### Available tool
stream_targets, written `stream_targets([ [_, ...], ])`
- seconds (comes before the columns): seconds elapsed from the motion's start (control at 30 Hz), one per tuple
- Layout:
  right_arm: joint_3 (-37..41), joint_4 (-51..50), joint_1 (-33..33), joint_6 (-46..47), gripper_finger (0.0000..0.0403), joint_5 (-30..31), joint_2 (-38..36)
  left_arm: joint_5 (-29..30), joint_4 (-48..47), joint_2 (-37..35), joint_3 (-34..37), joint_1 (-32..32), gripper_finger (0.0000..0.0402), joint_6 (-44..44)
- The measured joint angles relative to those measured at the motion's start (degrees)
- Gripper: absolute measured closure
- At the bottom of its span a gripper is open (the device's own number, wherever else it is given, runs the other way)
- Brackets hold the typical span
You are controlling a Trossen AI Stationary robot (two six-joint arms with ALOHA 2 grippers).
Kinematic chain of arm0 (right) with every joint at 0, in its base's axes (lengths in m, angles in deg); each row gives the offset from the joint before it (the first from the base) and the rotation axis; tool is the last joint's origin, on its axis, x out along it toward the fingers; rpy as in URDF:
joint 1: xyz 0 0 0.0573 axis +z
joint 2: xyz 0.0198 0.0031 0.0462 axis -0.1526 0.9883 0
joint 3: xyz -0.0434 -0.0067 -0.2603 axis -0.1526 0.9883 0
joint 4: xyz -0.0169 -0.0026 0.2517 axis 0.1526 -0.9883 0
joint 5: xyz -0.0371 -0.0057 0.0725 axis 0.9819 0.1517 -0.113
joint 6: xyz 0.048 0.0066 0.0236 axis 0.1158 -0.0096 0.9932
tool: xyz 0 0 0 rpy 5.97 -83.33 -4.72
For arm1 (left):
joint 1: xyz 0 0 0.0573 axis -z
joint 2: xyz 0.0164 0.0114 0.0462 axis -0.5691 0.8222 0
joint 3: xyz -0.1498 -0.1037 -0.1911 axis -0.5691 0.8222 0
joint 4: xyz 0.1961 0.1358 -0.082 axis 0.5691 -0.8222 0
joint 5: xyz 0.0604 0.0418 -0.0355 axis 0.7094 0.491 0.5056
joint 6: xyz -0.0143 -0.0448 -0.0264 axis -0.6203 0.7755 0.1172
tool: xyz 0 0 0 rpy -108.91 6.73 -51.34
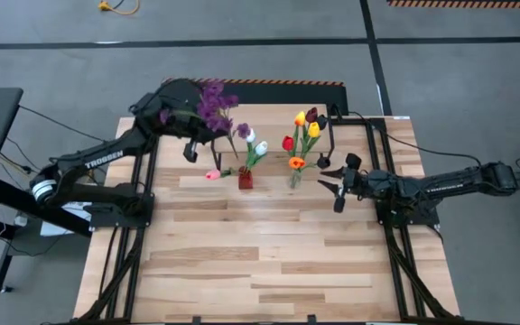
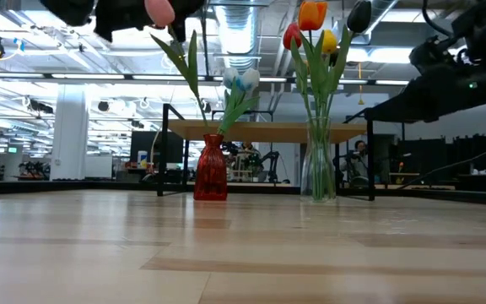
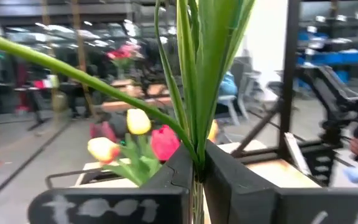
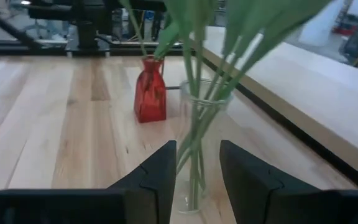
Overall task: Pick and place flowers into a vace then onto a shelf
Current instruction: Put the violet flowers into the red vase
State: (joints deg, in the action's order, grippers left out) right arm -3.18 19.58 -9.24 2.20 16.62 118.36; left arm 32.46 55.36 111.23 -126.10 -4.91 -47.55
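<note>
Left gripper (image 1: 190, 149) sits upper centre-left of the high view, above the table, fingers clamped together on the purple flowers' stem. In the left wrist view the green stem and leaves rise straight out of the pinch between the dark fingers (image 3: 173, 177). A pink bloom hangs just left of the red vase (image 1: 245, 179).

Red vase stands centre of the high view and holds white-blue tulips and a pink tulip (image 1: 243, 131). The purple bunch (image 1: 213, 102) lies up near the left arm's wrist.

Clear glass vase (image 1: 293, 180) is just right of the red one, holding red, orange, yellow and dark tulips (image 1: 306, 134). Low view: both vases upright on the table (image 2: 243, 253), shelf (image 2: 268, 130) behind them, wood top on black legs.

Right gripper (image 1: 335, 185) is right of centre, just beside the glass vase, fingers apart. Right wrist view: the vase shows between its fingers (image 4: 160, 171), but they are still short of the glass.
</note>
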Motion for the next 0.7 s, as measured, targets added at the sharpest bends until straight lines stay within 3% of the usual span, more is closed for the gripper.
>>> stream_targets([
  [0.37,-0.04,-2.81,-1.56,7.26,0.0285,-0.04,-0.02,6.67,8.1,-3.24,8.95,-0.06,0.0397,0.71],
  [0.7,-0.04,-3.28,-1.56,8.27,0.0285,-0.04,-0.01,16.16,9.85,-2.89,11.51,6.32,0.0397,-0.78],
])
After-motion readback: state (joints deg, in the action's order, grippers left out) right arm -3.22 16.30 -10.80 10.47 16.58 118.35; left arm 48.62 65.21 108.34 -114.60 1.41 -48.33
